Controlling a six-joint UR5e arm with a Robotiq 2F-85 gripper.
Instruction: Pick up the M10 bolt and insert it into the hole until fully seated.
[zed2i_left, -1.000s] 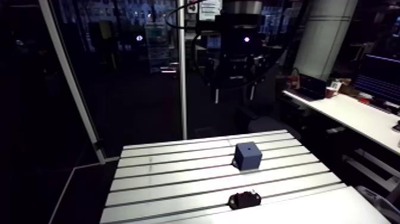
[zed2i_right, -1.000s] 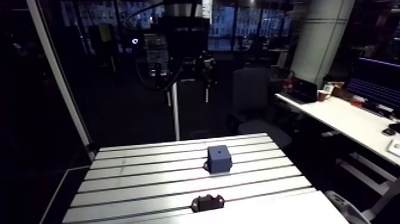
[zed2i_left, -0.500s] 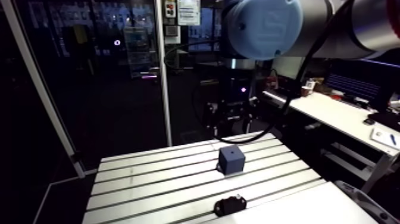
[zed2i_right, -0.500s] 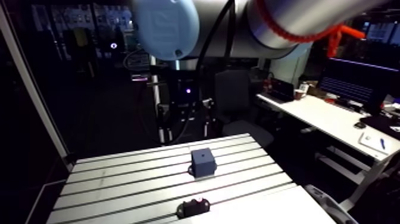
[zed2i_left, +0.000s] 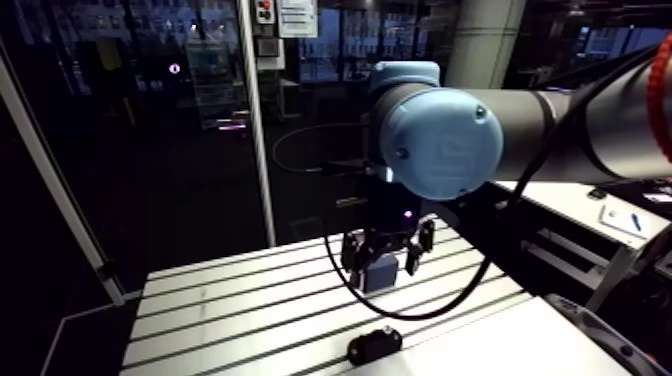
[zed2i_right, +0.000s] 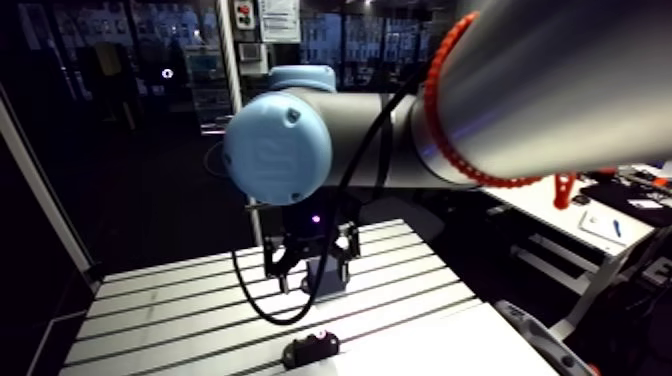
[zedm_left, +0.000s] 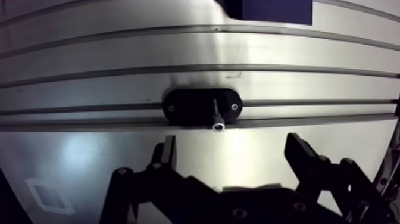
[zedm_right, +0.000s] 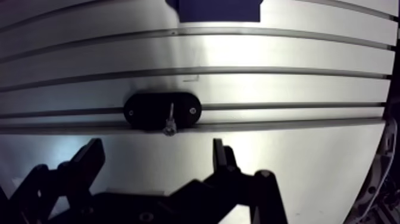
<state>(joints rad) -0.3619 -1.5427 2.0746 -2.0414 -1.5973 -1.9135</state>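
The gripper (zedm_left: 232, 146) is held wide open and empty above the table (zedm_left: 89, 59). The bolt (zedm_left: 216, 116) is seen in its black holder (zedm_left: 194, 106) just ahead of the fingers, nearer one than the other. It should be centred between them before descent, then gripped squarely.

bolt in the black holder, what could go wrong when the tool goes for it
The bolt is thin and sticks up out of the black holder, with the open tool above it: an off-centre close could tilt or jam it. The blue block sits just beyond the holder, so a low carry might clip it.
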